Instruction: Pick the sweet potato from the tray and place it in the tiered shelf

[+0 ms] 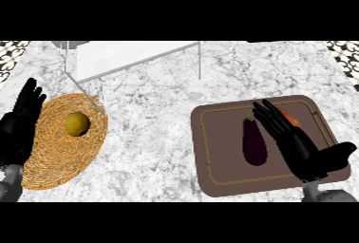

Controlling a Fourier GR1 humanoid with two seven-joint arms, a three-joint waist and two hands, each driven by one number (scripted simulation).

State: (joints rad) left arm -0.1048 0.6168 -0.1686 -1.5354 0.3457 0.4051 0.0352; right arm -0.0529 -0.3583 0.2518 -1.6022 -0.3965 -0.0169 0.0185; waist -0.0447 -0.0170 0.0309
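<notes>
Right hand (298,142), fingers straight and holding nothing, hovers over the brown tray (210,156); the orange sweet potato (292,118) apparently lies beneath its fingers, right of an eggplant (254,141).

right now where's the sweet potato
In the head view, the sweet potato lies on the brown tray at right, near its far right corner, mostly hidden under the right hand, with the eggplant to its left.
</notes>
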